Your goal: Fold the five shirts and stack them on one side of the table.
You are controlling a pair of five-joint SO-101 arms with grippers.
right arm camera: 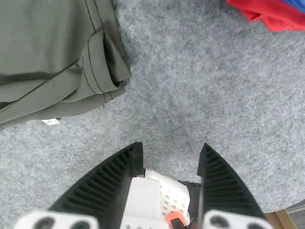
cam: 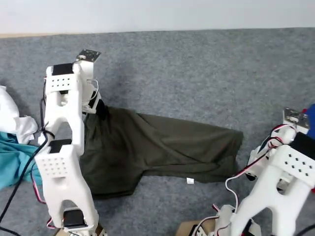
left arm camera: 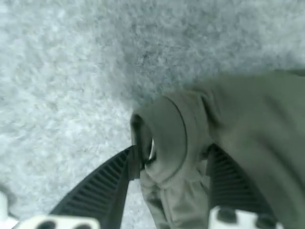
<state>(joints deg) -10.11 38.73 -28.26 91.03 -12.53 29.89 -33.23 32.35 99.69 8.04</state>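
Observation:
An olive green shirt lies spread across the middle of the grey table, one end toward each arm. My left gripper is part open around a bunched fold of that olive shirt at its far left edge; in the high view the left gripper sits at the shirt's upper left corner. My right gripper stands open just above bare carpet, a short way off the olive shirt's hem, with nothing between its fingers.
White cloth and teal cloth are piled at the table's left edge. Red cloth with blue cloth lies at the right edge. A small white tag sticks out under the shirt. The grey carpet stretches behind.

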